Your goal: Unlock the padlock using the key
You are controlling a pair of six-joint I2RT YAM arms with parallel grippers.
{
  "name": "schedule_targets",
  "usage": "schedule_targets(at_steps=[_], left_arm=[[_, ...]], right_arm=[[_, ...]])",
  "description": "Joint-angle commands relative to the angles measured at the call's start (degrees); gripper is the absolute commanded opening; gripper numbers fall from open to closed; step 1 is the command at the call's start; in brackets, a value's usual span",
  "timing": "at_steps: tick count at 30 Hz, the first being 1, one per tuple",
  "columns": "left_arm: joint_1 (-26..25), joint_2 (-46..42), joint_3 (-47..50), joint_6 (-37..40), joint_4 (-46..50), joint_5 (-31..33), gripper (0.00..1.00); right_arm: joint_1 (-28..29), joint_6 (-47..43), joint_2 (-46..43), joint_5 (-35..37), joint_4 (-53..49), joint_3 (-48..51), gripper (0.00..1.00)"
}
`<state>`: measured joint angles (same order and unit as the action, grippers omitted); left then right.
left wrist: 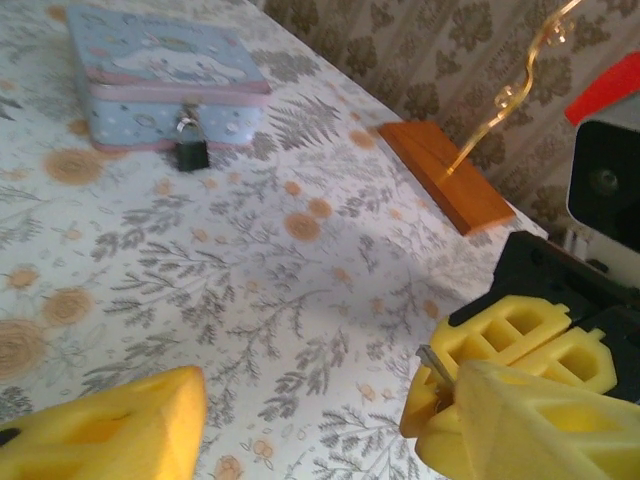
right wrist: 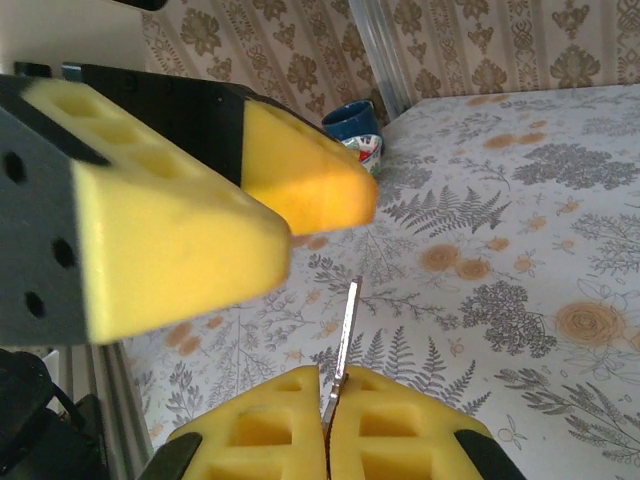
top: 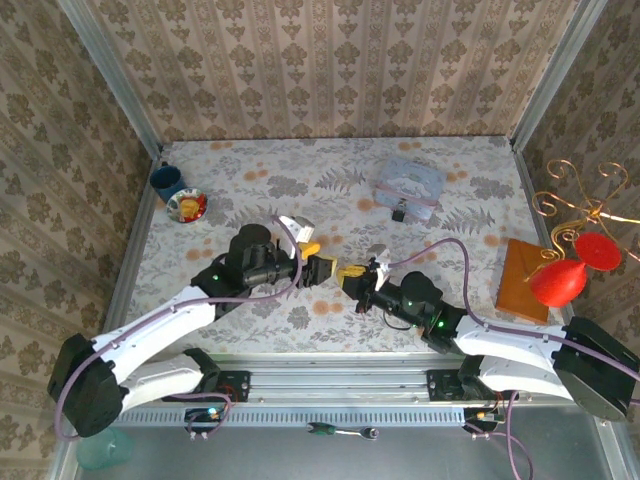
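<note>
Gripping key (right wrist: 344,330), R end effector (right wrist: 326,398), padlock (left wrist: 192,154) apart

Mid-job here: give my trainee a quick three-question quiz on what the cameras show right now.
1. True or false: the right gripper is shut on the key.
2. Fill in: the left gripper faces the key with its jaws ____.
3. Where is the padlock? A) in the left gripper B) hanging at the front of the blue box C) in the right gripper

Key: 1 true; 2 open; 3 B.
</note>
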<state>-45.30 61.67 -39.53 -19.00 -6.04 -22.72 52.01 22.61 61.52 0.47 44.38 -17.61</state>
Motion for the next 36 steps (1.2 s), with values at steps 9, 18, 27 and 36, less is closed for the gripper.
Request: schedule_targets(at_steps=[9, 18, 27, 36], left_arm=[[-0.8, 5.2, -7.2, -2.0, 2.8, -10.9, 0.49], [-1.1, 6.8, -8.5, -4.1, 6.3, -10.2, 0.48], [-2.1, 8.6, -8.4, -7.1, 1.6, -13.0, 0.30], [-2.2, 9.1, -7.5, -9.2, -1.7, -13.7, 0.13]], right_arm=[[0.8, -0.4, 2.8, -2.3, 3.7, -2.5, 0.00], [0.8, -2.4, -0.7, 0.0, 0.1, -2.0, 0.00], [0.8, -3.1, -2.5, 0.7, -2.3, -1.6, 0.00], [0.8, -2.9, -2.5, 1.6, -2.7, -1.5, 0.00]])
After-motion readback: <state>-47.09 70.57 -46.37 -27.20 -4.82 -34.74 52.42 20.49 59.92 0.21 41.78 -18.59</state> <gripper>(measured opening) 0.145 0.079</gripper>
